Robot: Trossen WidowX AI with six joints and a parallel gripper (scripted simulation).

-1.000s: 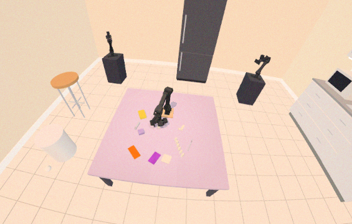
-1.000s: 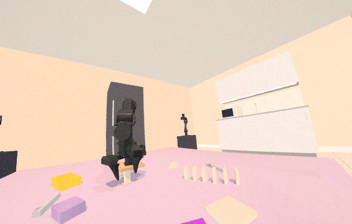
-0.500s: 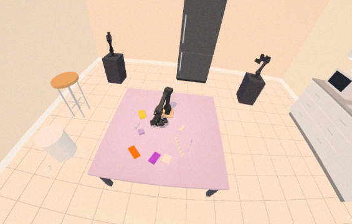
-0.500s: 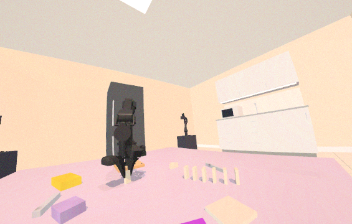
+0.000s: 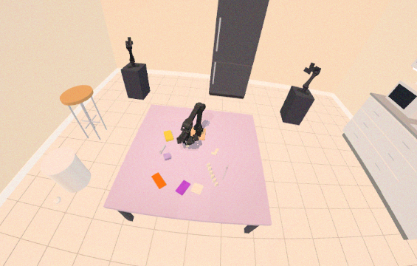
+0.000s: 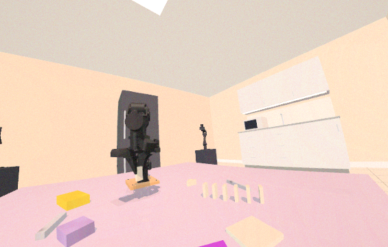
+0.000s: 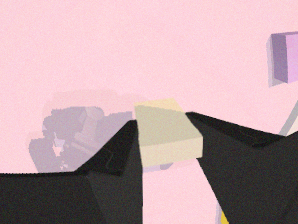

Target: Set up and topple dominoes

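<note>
My gripper (image 5: pixel 189 140) (image 6: pixel 141 173) (image 7: pixel 161 124) is shut on a cream domino (image 6: pixel 141 175) (image 7: pixel 168 141) and holds it upright a little above the pink table (image 5: pixel 230 207) (image 6: pixel 317 206), near the arm's base. The standing row of several cream dominoes (image 5: pixel 212 174) (image 6: pixel 232 192) is well to the right of the gripper in the exterior view and apart from it. One more cream domino (image 5: pixel 215 151) (image 6: pixel 191 182) lies flat between the gripper and the row.
A yellow block (image 5: pixel 168 135) (image 6: pixel 73 200), a lilac block (image 5: pixel 167 156) (image 6: pixel 75 230) (image 7: pixel 285 56), a grey bar (image 5: pixel 162 149) (image 6: pixel 50 225), an orange tile (image 5: pixel 159 180), a magenta tile (image 5: pixel 182 187), a cream tile (image 5: pixel 197 188) (image 6: pixel 253 232) and a second grey bar (image 5: pixel 225 172) lie on the table.
</note>
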